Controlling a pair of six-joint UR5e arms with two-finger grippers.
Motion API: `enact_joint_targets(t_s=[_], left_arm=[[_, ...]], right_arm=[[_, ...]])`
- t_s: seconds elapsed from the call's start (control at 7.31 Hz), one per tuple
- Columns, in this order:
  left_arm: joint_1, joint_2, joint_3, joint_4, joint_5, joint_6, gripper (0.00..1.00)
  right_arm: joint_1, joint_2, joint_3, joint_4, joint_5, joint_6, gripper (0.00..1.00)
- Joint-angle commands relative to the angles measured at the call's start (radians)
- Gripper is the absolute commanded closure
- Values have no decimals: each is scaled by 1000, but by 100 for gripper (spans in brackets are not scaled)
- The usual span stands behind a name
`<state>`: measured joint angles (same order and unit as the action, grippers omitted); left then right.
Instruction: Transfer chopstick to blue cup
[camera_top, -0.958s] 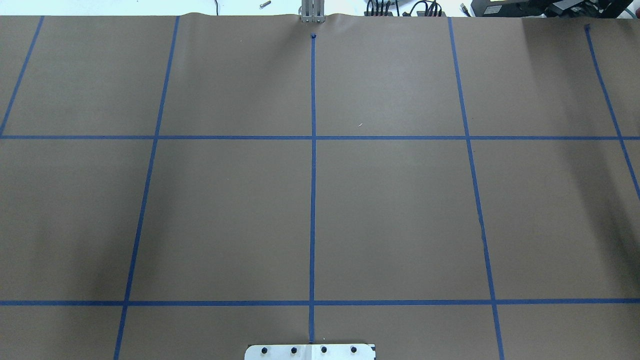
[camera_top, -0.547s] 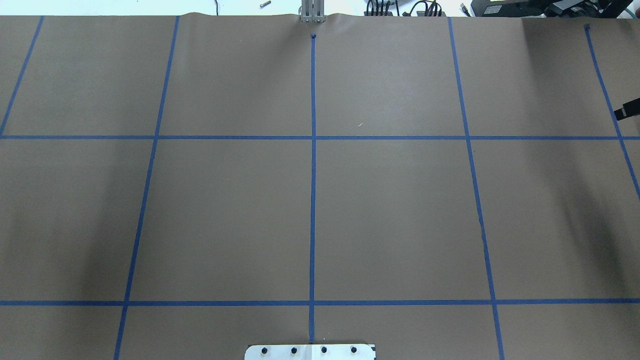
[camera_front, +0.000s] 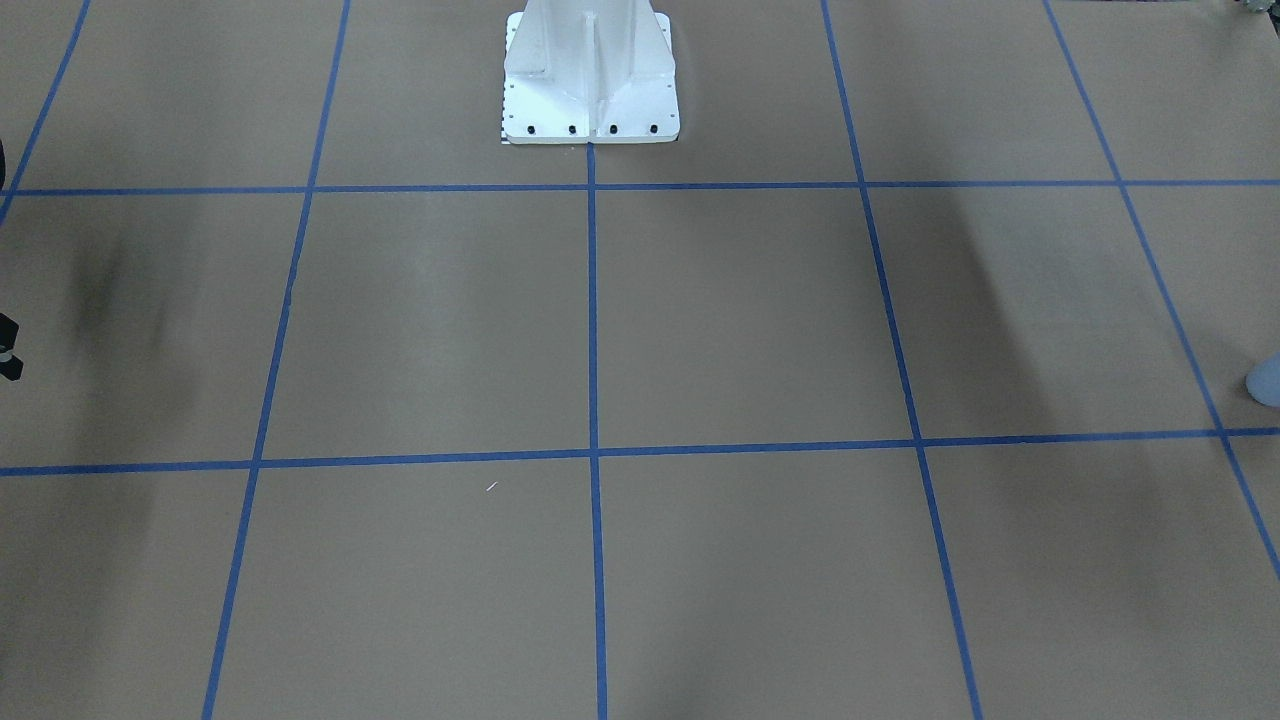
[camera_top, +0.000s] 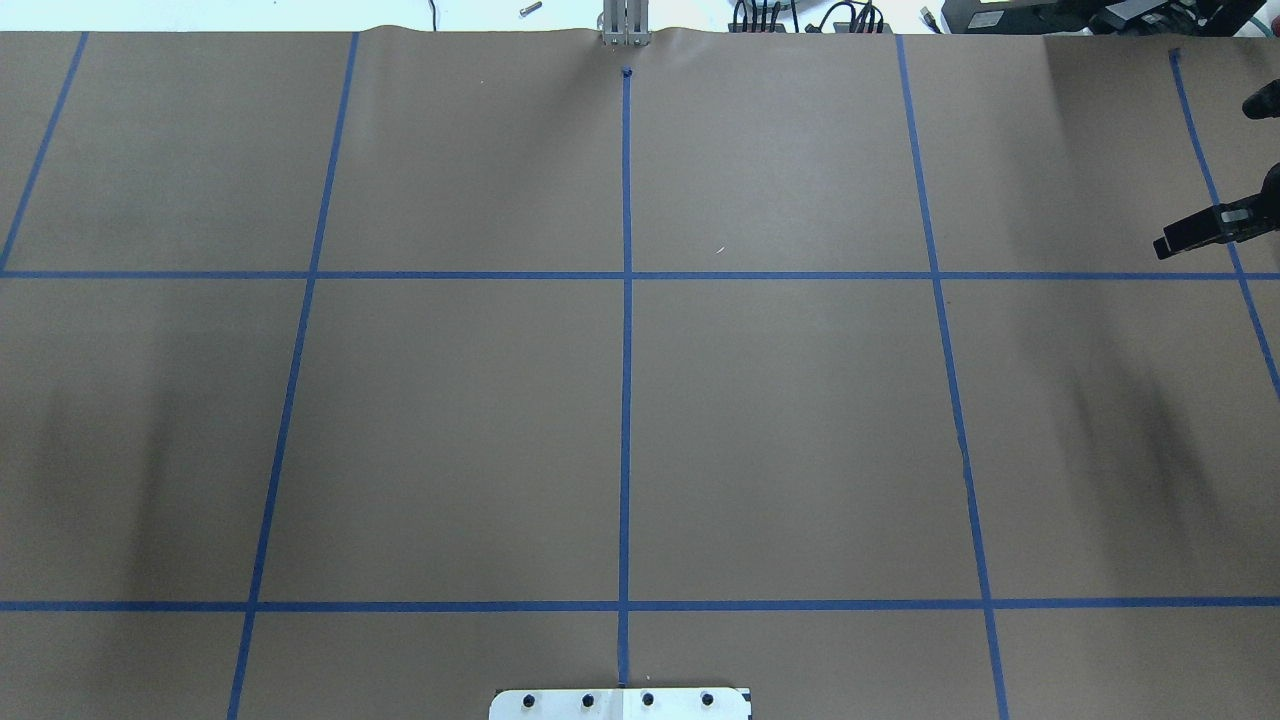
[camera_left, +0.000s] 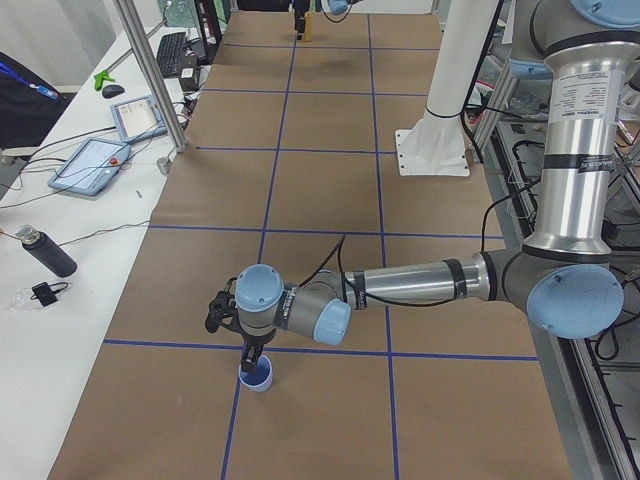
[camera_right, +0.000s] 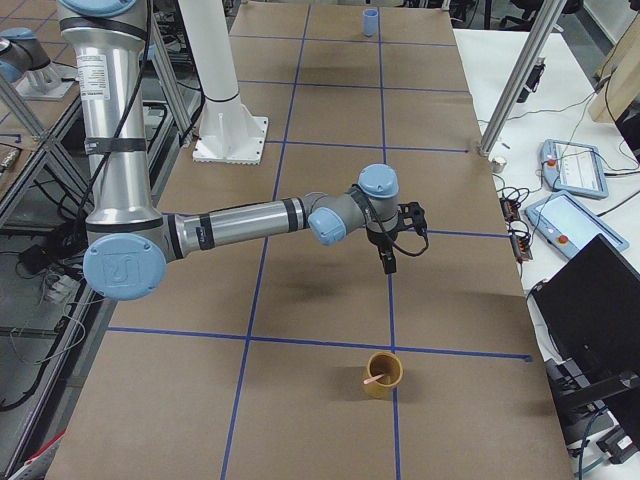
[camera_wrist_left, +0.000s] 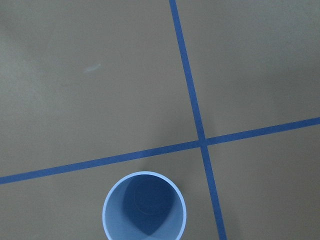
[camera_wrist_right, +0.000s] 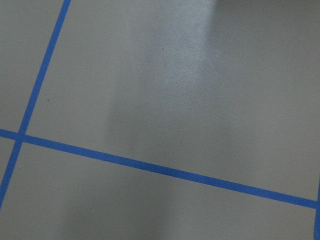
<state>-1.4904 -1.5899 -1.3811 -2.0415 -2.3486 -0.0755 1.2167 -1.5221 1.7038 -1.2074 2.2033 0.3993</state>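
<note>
Silver tubular arms (camera_left: 575, 150) with light-blue joint caps (camera_left: 260, 290), and a white pedestal (camera_front: 590, 70) fixed by black bolts (camera_front: 572, 129).

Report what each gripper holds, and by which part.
Nothing visibly: the chopstick leans in the tan cup, apart from the right gripper; the left gripper hangs over the blue cup.

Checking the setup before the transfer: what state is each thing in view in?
blue cup: upright, empty.
brown cup: upright, chopstick inside.
chopstick: leaning in the brown cup.
left tool: close over the blue cup; open or shut unclear.
right tool: in the air, apart from the brown cup; open or shut unclear.
</note>
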Motion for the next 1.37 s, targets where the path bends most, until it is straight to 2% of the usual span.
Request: enact_joint_targets(t_s=[0.0, 0.14, 0.27, 0.41, 0.68, 0.82, 0.96, 1.09, 1.23], left_arm=[[64, -16, 65, -87, 58, -49, 2], [68, -18, 74, -88, 71, -49, 2], [68, -18, 85, -88, 71, -47, 10], [73, -27, 93, -88, 71, -49, 27], [93, -48, 128, -89, 72, -49, 37], [96, -50, 131, -89, 71, -49, 51], [96, -48, 131, -89, 71, -47, 80], [96, -47, 122, -91, 71, -47, 100], [96, -45, 110, -92, 71, -49, 100]], right_arm=[[-3, 0, -1, 0, -2, 1, 0], [-5, 0, -3, 0, -2, 1, 0], [-6, 0, -3, 0, 0, 1, 0], [-6, 0, -3, 0, 0, 1, 0], [-6, 0, -4, 0, -2, 1, 0], [-6, 0, -4, 0, -2, 1, 0], [-8, 0, -4, 0, -2, 1, 0], [-8, 0, -6, 0, -2, 1, 0], [-8, 0, -6, 0, -2, 1, 0]])
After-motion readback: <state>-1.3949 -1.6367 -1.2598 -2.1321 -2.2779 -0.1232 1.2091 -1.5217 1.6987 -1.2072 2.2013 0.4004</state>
